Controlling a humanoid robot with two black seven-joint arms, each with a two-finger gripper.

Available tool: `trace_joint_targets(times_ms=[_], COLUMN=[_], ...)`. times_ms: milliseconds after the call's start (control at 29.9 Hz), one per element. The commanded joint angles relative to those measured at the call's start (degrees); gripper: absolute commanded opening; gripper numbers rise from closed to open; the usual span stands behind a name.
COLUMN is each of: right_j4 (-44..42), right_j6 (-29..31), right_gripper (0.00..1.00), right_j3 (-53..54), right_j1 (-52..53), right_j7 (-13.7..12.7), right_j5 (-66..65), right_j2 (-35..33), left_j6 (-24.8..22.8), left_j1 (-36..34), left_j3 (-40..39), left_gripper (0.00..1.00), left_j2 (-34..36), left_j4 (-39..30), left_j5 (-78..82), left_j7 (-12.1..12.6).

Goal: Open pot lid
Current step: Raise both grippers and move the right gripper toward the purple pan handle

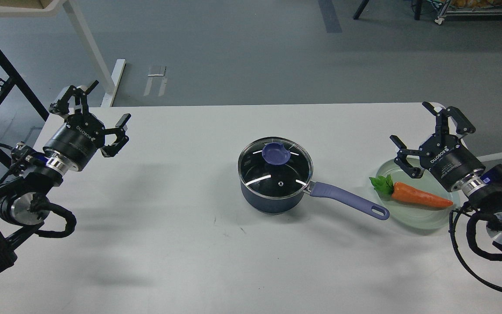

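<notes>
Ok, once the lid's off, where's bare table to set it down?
Bare white table lies between the open left gripper and the dark blue saucepan, and along the near edge. Right is crowded: purple-blue handle, pale green glass plate with orange carrot, open right gripper.

Even, cool overhead light fills the scene, bright enough that the white tabletop reads pale grey-blue without blowing out. Shadows are soft and diffuse: a faint dark patch sits under the pot and trails along its handle, and broad blurred shadows spread on the tabletop below each arm. Thin white streaks of glare curve across the glass lid, and the pale green plate carries a mild sheen. Focus is sharp across the middle; the lettering on both claw housings is readable. The far floor looks slightly softer and dimmer, and straight lines bow a little near the corners.
</notes>
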Motion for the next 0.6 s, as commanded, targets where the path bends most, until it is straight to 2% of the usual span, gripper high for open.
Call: trace_joint_targets(times_ms=[0, 201, 335, 468, 569], right_j4=[0.0, 0.5, 2.3, 5.3, 9.4], right_j6=[-0.1, -0.2, -0.3, -0.3, -0.7], right_gripper=[1.00, 1.00, 1.00, 1.00, 1.00], right_j3=[0.0, 0.0, -0.1, -0.1, 0.0], right_j1=[0.0, 0.0, 0.0, 2.8, 6.1], right_j7=[0.0, 0.0, 0.0, 0.0, 0.0], right_j5=[-0.1, -0.2, -1.0, -9.0, -20.4], right_j2=[0.1, -0.7, -4.5, -10.3, -15.0], left_j6=[0.6, 1.8, 1.1, 0.3, 0.4], left_j1=[0.0, -0.1, -0.9, -1.6, -2.9], left_j3=[-0.1, 0.0, 0.9, 0.5, 0.9], left_gripper=[0.99, 0.99, 0.99, 0.99, 0.99], left_j2=[0.1, 0.9, 2.5, 3.1, 3.2], left_j4=[-0.1, 0.1, 1.5, 1.6, 1.6], left_j5=[0.0, 0.0, 0.1, 0.0, 0.2], left_j7=[0.0, 0.3, 0.2, 0.0, 0.0])
